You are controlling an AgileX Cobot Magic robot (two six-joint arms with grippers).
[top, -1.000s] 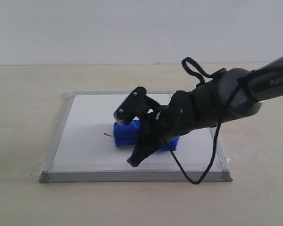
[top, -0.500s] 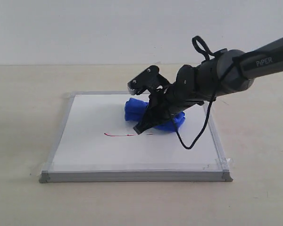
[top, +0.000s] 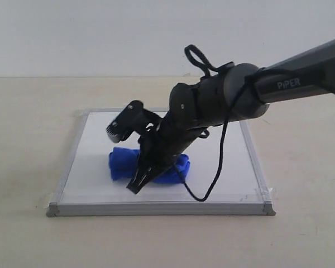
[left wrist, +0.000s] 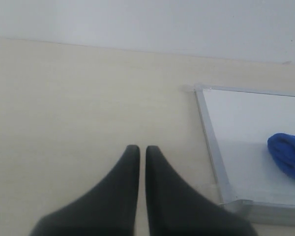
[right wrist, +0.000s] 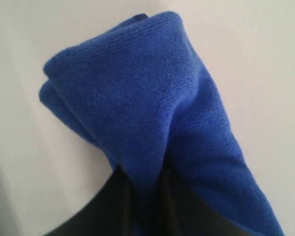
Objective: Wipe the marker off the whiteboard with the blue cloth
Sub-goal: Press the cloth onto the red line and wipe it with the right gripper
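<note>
The whiteboard point(top: 95, 139) lies flat on the table, grey frame all round. My right gripper point(top: 142, 180) reaches across it and is shut on the blue cloth point(top: 120, 163), which is pressed onto the board's front middle-left. In the right wrist view the blue cloth point(right wrist: 147, 98) bulges out from between the dark fingers point(right wrist: 120, 206) over the white board. No red marker line shows; the cloth and arm cover where it lay. My left gripper point(left wrist: 142, 147) hovers shut and empty over bare table beside the whiteboard point(left wrist: 246, 118), with an end of the blue cloth point(left wrist: 290, 155) in sight.
A black cable point(top: 215, 173) loops down from the right arm over the board's front right part. The beige table point(top: 28, 139) surrounds the board and a pale wall stands behind it.
The right gripper carried the cloth from the board's back middle down and to the left. The red line seen half a second ago is now covered.
</note>
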